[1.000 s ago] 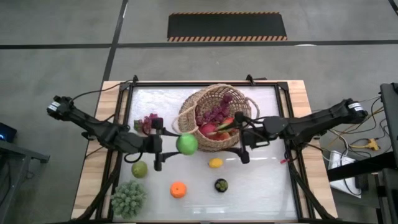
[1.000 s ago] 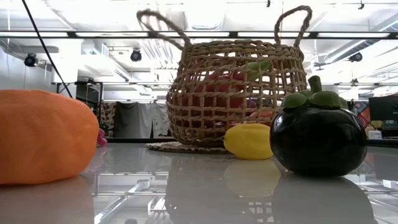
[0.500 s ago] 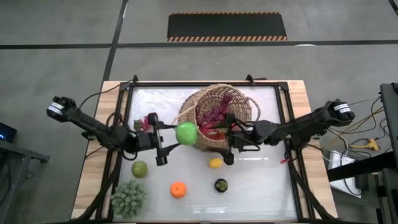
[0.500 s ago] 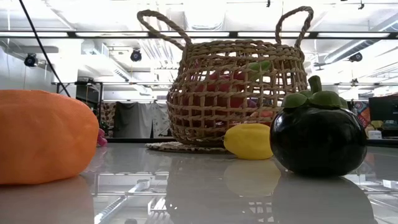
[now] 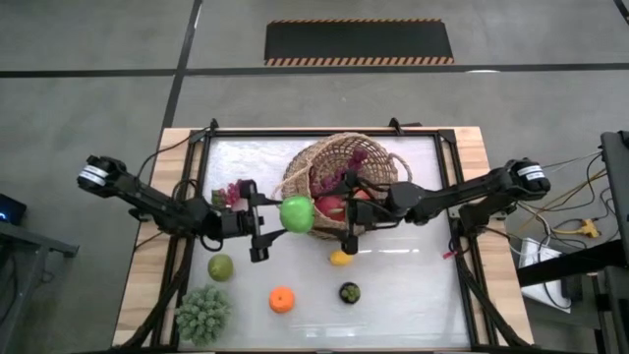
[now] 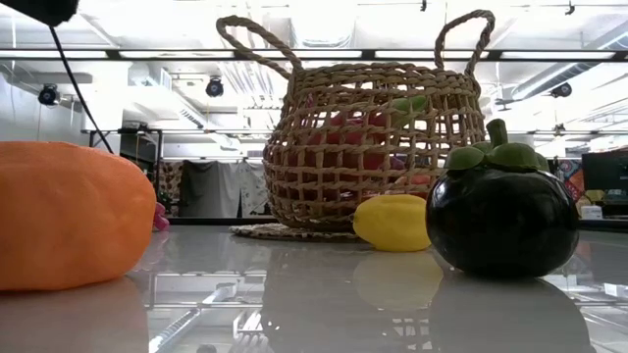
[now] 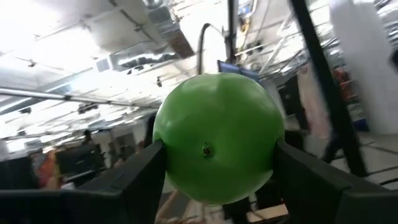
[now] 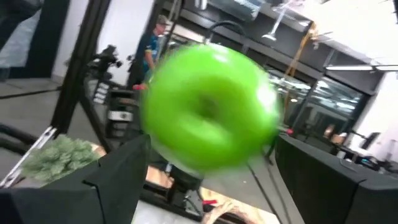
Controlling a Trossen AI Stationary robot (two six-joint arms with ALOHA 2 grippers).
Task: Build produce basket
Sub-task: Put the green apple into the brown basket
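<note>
High view shows the left gripper (image 5: pixel 263 220) clamped on a green apple (image 5: pixel 297 213), which hangs just at the near-left rim of the basket (image 5: pixel 378 157), not yet over its mouth. In the left wrist view the apple (image 7: pixel 217 146) sits squarely between the two fingers (image 7: pixel 144 180), held by its sides, stem end facing the camera. The right gripper (image 5: pixel 346 218), jaws apart and empty, points across the basket's near edge toward the same apple; its wrist view has the apple (image 8: pixel 208 115) framed between its own fingers (image 8: pixel 118 177) without touching them.

So the apple lies between the two grippers, with the basket opening just beyond it, toward the table's far side. The left arm already carries it, so the move probably turns on a short carry over the rim, or a handover. A lemon (image 5: pixel 340 258), an orange (image 5: pixel 282 299) and a pear (image 5: pixel 220 266) lie on the table outside the basket.
</note>
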